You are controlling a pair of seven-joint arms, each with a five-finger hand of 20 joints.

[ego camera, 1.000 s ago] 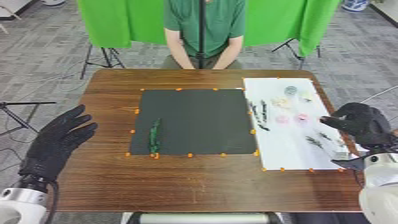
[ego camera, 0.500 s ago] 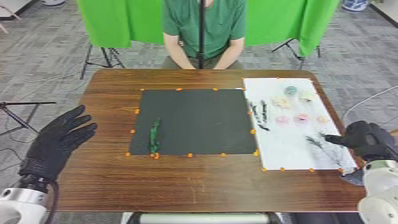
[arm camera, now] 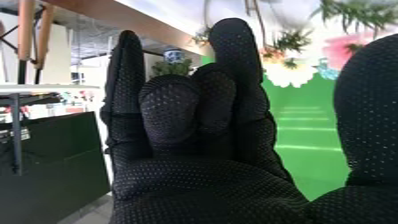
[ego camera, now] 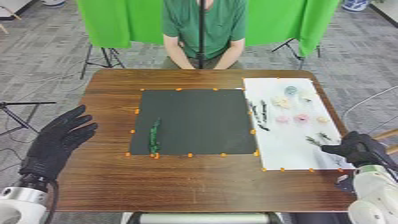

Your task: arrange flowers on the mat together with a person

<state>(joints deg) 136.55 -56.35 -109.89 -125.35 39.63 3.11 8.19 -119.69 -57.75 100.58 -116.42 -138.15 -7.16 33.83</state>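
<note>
My right hand (ego camera: 360, 150) is over the lower right corner of the white sheet (ego camera: 280, 150), below the small dark green sprigs (ego camera: 314, 141). My left hand (ego camera: 60, 137) is open off the table's left side. A long green stem (ego camera: 155, 136) lies on the left part of the black mat (ego camera: 200, 120). On the white sheet are pink flowers (ego camera: 301, 118), cream flowers (ego camera: 282, 102) and dark leafy stems (ego camera: 258, 114). In the right wrist view my right hand (arm camera: 195, 175) is partly open, with green sprigs (arm camera: 355, 14) and a pink flower (arm camera: 346, 47) beyond it.
Orange markers (ego camera: 189, 155) run along the edges of the mat and sheet. The brown table (ego camera: 195, 185) extends toward me in front of the mat. A black stand pole (ego camera: 202, 35) rises beyond the far edge.
My right hand first moved toward me, then came a little closer to me again, uncovering more of the sprigs. The left hand has kept still.
</note>
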